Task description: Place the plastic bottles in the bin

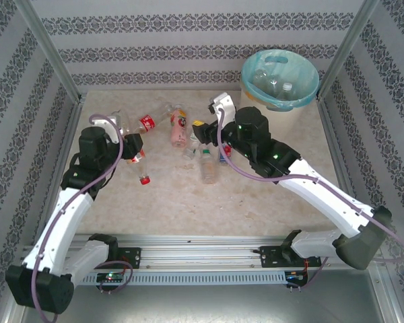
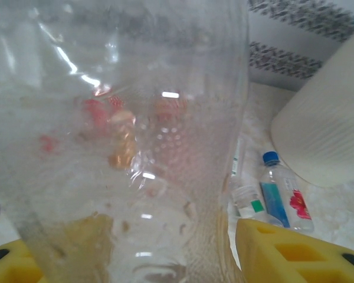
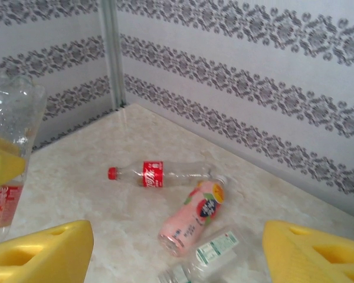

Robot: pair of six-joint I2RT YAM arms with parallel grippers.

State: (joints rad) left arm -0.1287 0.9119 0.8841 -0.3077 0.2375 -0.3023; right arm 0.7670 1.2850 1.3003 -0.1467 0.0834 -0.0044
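Observation:
My left gripper (image 1: pixel 133 149) is closing on a clear plastic bottle (image 2: pixel 124 147) with a red label; the bottle sits between the yellow fingers (image 2: pixel 295 253) and its red cap (image 1: pixel 144 179) points toward the near edge. This bottle (image 3: pixel 6 147) also stands at the left of the right wrist view. My right gripper (image 1: pixel 209 119) hangs open (image 3: pixel 177 253) over loose bottles: a red-labelled one (image 3: pixel 159 174), a pink one (image 3: pixel 194 218) and a green-labelled one (image 3: pixel 215 247). The cream-white bin (image 1: pixel 279 84) with its turquoise liner stands at the far right, with bottles inside.
An orange-tinted bottle (image 1: pixel 209 168) lies mid-table beside a blue-labelled one (image 2: pixel 283 197) under the right arm. The bin's white wall (image 2: pixel 330 130) rises close to these. Patterned walls and metal posts (image 3: pixel 112 53) enclose the table on three sides.

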